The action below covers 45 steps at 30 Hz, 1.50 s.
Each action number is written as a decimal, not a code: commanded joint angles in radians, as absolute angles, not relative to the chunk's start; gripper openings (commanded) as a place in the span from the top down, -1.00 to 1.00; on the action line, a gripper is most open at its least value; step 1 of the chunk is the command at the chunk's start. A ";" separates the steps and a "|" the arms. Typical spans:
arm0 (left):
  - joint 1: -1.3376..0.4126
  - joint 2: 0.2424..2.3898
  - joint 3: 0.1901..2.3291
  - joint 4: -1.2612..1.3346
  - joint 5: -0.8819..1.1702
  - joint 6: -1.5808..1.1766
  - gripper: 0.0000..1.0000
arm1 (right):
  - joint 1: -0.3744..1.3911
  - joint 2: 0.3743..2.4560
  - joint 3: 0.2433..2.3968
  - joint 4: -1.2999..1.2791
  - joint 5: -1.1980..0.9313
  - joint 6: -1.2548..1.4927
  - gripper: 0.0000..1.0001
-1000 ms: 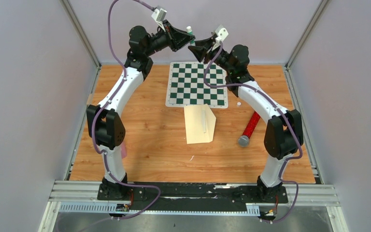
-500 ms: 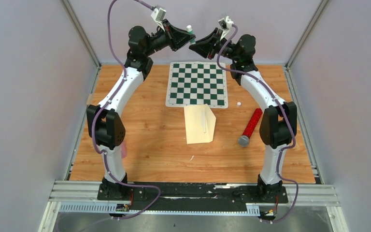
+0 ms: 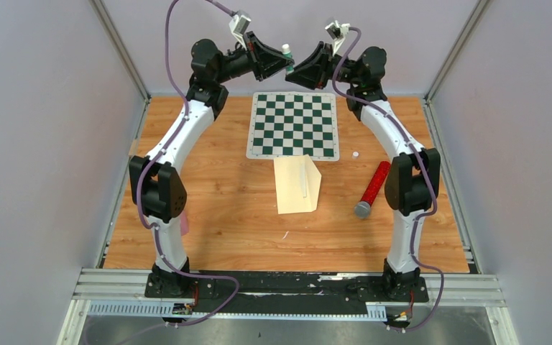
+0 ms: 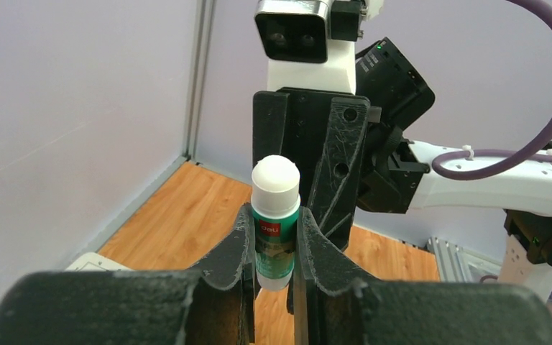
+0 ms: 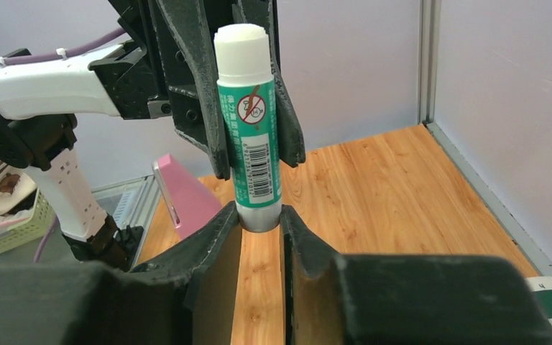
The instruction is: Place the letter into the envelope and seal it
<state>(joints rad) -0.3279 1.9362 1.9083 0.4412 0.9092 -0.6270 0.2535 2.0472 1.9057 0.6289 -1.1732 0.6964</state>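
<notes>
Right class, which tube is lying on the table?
The red tube, on the wood right of the envelope. The green glue stick is held up in the left claw.

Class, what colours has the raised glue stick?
The small cylindrical glue stick is green with a white cap; clearest in right wrist view.

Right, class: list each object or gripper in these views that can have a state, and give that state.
glue stick: upright, held in the air.
left gripper: shut on the glue stick.
right gripper: partly open around the glue stick's base.
envelope: lying flat, flap open.
red tube: lying on its side.
</notes>
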 commanded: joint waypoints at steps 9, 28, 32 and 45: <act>-0.347 1.887 1.935 0.337 0.502 -0.727 1.00 | 0.310 1.829 1.616 0.653 -0.645 0.286 -0.30; -0.356 1.918 2.007 0.245 0.396 -0.859 1.00 | 0.353 1.947 1.789 0.720 -0.547 0.221 -0.34; -0.356 1.923 2.010 0.252 0.402 -0.865 1.00 | 0.358 1.966 1.809 0.709 -0.556 0.229 -0.29; -0.356 1.932 1.998 0.265 0.415 -0.873 1.00 | 0.367 1.995 1.859 0.704 -0.570 0.239 0.13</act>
<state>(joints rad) -0.3531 1.9362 1.9869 0.2253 0.4091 -0.8616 0.3592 1.9858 1.7935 0.6773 -0.5617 0.2310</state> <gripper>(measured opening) 0.216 0.448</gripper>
